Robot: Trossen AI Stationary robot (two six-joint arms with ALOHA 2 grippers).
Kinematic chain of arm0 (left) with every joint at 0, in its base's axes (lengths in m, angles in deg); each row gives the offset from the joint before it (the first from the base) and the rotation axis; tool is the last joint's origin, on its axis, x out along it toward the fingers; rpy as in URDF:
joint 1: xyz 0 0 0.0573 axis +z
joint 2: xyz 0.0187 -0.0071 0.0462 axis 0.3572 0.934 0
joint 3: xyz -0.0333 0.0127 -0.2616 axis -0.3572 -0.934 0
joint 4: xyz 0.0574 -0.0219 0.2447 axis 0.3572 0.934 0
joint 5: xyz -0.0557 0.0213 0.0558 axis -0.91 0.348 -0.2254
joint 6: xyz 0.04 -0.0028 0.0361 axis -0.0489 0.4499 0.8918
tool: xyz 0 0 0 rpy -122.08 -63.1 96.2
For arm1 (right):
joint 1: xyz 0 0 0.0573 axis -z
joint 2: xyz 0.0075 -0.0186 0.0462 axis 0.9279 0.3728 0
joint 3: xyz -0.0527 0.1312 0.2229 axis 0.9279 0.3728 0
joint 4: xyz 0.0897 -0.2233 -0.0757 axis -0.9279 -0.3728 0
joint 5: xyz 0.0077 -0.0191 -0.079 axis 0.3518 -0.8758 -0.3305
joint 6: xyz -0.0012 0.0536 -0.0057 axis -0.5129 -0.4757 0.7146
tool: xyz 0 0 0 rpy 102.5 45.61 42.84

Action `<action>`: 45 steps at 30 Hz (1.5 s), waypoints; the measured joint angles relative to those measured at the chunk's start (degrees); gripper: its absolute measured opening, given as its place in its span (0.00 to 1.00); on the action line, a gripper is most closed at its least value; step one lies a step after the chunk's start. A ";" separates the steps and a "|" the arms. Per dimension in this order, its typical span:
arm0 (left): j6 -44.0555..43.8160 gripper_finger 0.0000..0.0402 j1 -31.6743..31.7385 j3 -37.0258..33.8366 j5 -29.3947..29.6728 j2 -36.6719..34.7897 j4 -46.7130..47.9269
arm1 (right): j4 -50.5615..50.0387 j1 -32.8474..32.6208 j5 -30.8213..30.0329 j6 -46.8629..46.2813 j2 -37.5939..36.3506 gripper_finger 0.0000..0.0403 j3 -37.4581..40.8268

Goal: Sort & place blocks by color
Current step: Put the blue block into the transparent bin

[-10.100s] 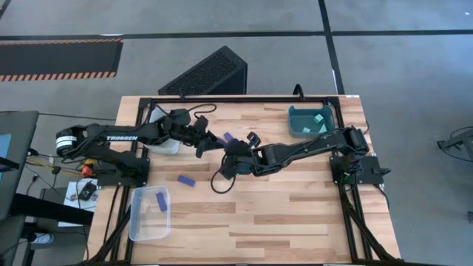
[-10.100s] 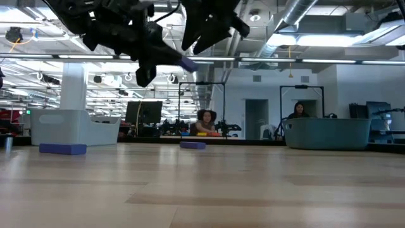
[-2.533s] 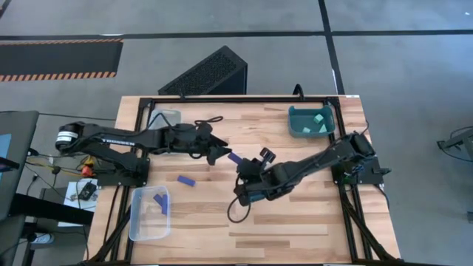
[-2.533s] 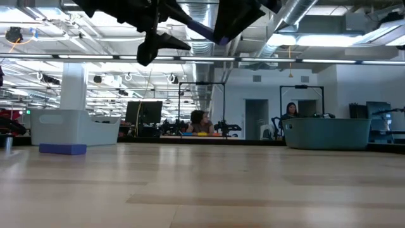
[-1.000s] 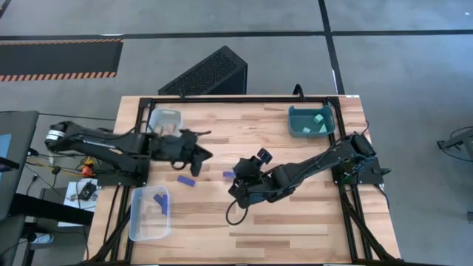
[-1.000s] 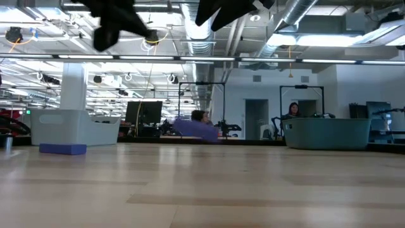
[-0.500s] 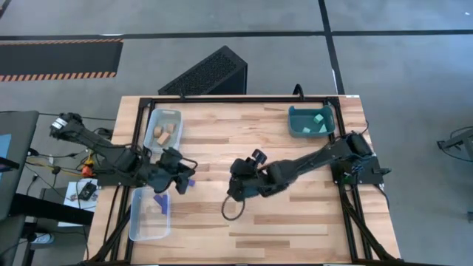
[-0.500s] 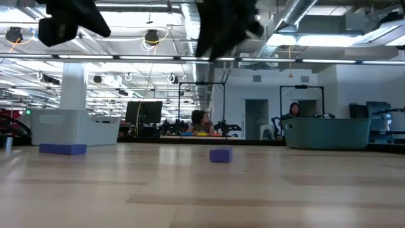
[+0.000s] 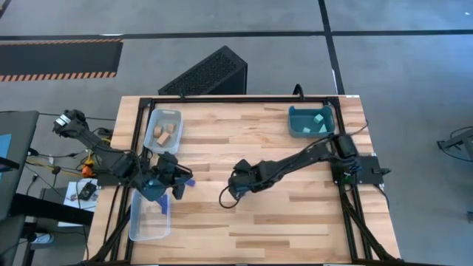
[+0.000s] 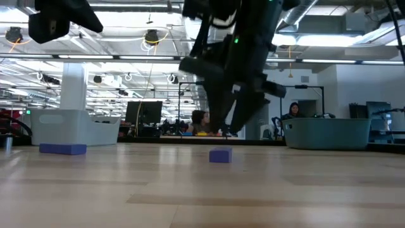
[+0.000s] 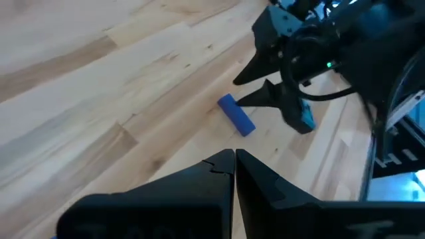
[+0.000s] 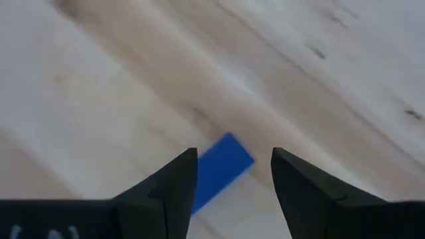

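From above, the wooden counter (image 9: 295, 199) carries three bins. The clear bin (image 9: 164, 131) holds tan wood blocks (image 9: 168, 132), the teal bin (image 9: 310, 120) holds pale cyan cubes (image 9: 318, 118), and another clear bin (image 9: 150, 219) sits at the counter's left edge with a blue bar inside. The left tool (image 9: 179, 186) hangs just beside that bin, close to a dark blue bar (image 9: 188, 182) on the counter. The right tool (image 9: 238, 181) is low over mid-counter.

At counter level, a blue bar (image 10: 219, 155) lies end-on beneath the dark right arm, another blue bar (image 10: 62, 149) lies far left before a pale bin (image 10: 74, 127), and the teal bin (image 10: 326, 133) stands right.

The left wrist camera shows its fingers (image 11: 219, 166) pressed together, empty, with a blue bar (image 11: 237, 115) lying beyond, just beside the right tool (image 11: 282, 99).

The right wrist camera shows its fingers (image 12: 174, 182) spread wide, still above a blue bar (image 12: 220, 167) flat on the counter, not gripping it.
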 joint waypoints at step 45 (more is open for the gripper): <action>10.39 0.30 2.35 0.04 -6.25 -0.21 7.18 | 16.01 3.12 -2.31 13.41 -2.54 0.21 -12.36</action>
